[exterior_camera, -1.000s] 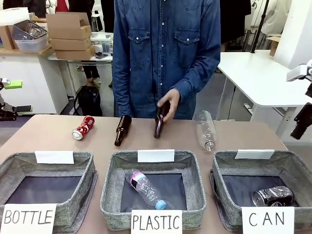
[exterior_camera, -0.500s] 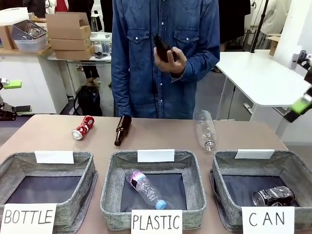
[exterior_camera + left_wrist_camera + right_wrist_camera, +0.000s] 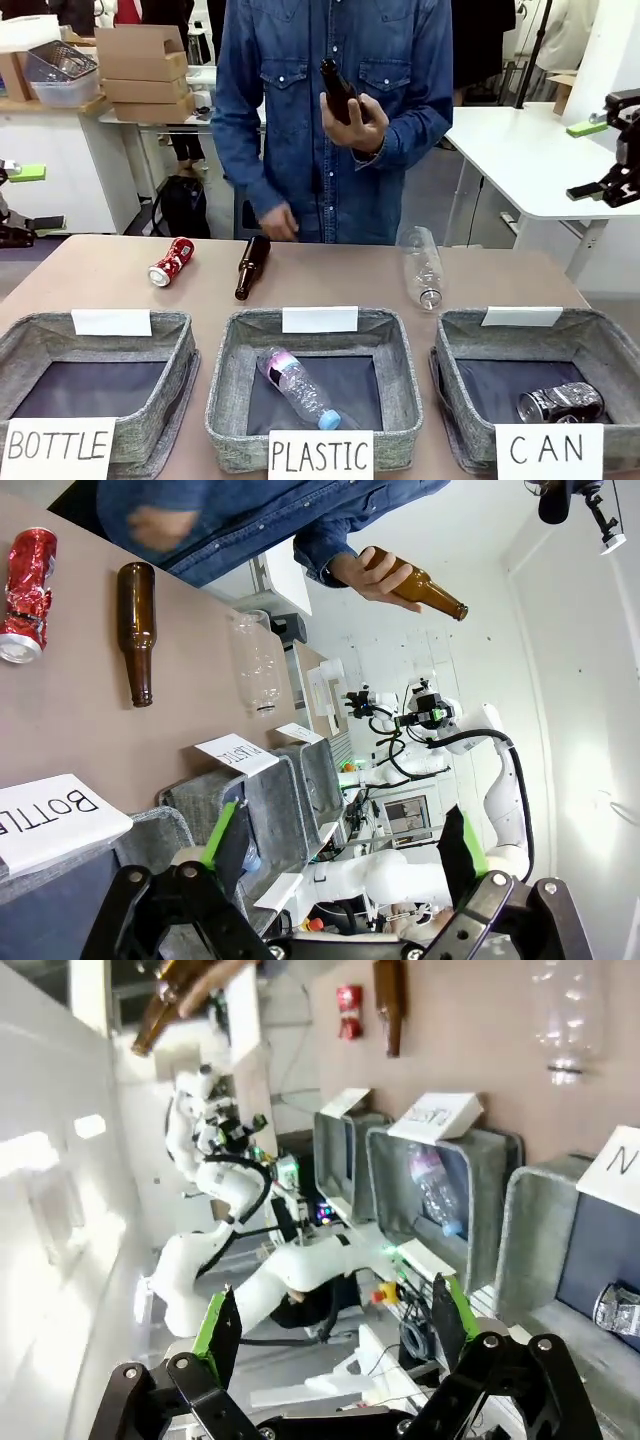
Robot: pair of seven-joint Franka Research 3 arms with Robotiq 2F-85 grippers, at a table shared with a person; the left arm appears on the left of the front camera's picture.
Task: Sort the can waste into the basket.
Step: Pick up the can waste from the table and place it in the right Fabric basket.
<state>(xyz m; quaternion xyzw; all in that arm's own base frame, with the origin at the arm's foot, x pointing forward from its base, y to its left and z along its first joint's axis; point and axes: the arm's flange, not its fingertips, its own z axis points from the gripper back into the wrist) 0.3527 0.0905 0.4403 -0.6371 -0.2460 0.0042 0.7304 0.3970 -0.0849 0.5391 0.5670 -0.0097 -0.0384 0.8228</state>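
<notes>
One can is sitting binned, one is waiting; the left jaws and the right jaws are both standing apart, empty.
The red can [image 3: 171, 262] is lying at ten o'clock on the tan surface [image 3: 90, 285], while the silvery can [image 3: 560, 402] is resting in the CAN basket [image 3: 600, 345] at five o'clock. A person's hand [image 3: 362, 125] is holding a brown bottle [image 3: 337, 88] up, probably to clear it from the sorting, and cardboard boxes [image 3: 145, 70] are crowding the room behind.
</notes>
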